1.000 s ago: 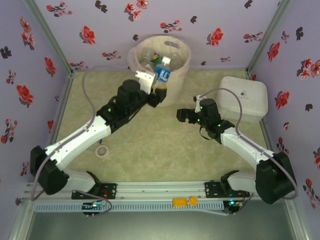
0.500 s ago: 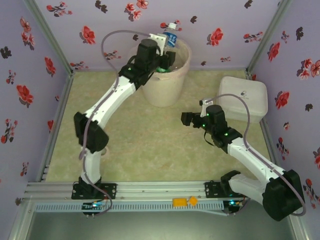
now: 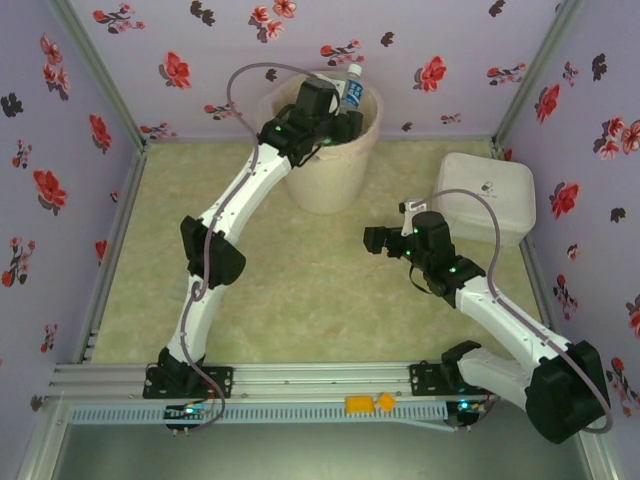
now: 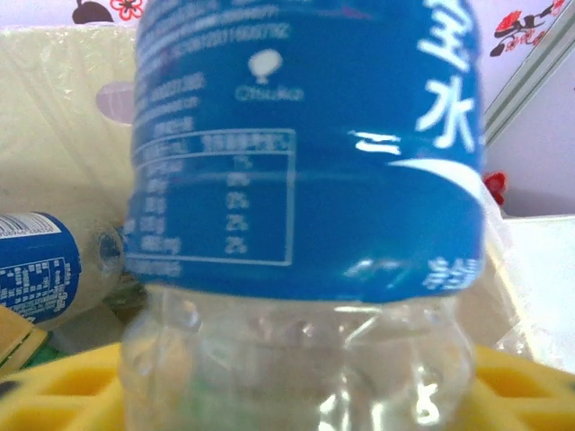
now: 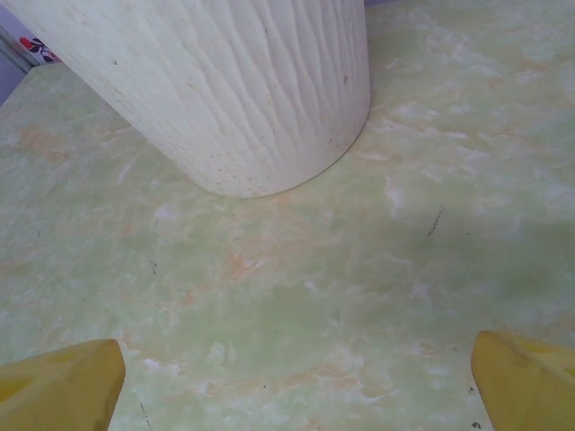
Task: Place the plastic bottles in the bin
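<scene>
**Robot-manipulation test cell in a laboratory.** Three flat walls (image 3: 480, 40), papered in lilac with red and black flowers, meet at bare aluminium corner posts (image 3: 100, 70) in the upper left and upper right of the top view, so they form a built enclosure. The working surface is a tabletop (image 3: 300, 310) covered in green-cream marbled sheet, which the right wrist view shows close up. Along the bottom edge runs an aluminium rail (image 3: 320, 378) with a slotted cable duct (image 3: 300, 412) below it. Two white-and-black robot arms, the left arm (image 3: 245, 190) and the right arm (image 3: 500, 315), are bolted to this rail. Staged props — a cream bin (image 3: 330, 175) and a white box (image 3: 490, 195) — stand toward the top of the frame.
</scene>
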Robot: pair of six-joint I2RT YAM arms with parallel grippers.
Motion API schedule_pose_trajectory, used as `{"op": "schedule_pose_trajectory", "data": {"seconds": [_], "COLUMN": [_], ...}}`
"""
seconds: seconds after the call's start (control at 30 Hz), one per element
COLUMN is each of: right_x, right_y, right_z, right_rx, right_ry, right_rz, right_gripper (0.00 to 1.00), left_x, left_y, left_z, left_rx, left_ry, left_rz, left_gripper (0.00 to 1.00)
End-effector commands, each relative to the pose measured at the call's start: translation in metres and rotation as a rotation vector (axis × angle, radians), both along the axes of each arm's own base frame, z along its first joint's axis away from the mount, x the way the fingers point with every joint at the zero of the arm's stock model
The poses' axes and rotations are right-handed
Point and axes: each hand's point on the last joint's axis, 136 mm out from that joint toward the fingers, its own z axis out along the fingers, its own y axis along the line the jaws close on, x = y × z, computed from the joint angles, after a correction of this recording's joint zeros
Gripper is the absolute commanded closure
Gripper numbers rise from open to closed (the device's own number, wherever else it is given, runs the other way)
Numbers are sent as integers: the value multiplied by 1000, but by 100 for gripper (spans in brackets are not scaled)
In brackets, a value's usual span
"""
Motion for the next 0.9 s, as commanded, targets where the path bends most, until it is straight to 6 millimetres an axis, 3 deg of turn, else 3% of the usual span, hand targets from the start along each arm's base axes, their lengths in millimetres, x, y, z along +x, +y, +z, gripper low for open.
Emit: {"op": "schedule_pose_trajectory", "data": {"seconds": [0.0, 0.07, 0.33, 0.47, 0.67, 0.77, 0.87], "right_x": [0, 1, 5, 11, 26, 37, 47], "right_y": [-8, -8, -15, -27, -61, -80, -103], "right_z": [0, 0, -3, -14, -26, -27, -29], "right_rx": [-23, -23, -50, -107, -270, -339, -385], "right_ry": [-8, -7, -1, 10, -3, -26, -42], "right_rz": [-25, -29, -68, -129, -253, -314, -384], "right_gripper": [0, 0, 0, 0, 0, 0, 0], "left_x": [-13, -18, -45, -70, -105, -120, -132], "left_y": [1, 1, 16, 38, 104, 148, 203], "left_z": [25, 33, 78, 99, 95, 76, 40], "left_rx": [-34, -35, -81, -115, -83, -56, 8], "left_ry": [-19, -35, -133, -214, -312, -329, -304], "left_rz": [-11, -20, -37, -34, 80, 165, 300], "left_gripper": [9, 1, 0, 0, 0, 0, 0]}}
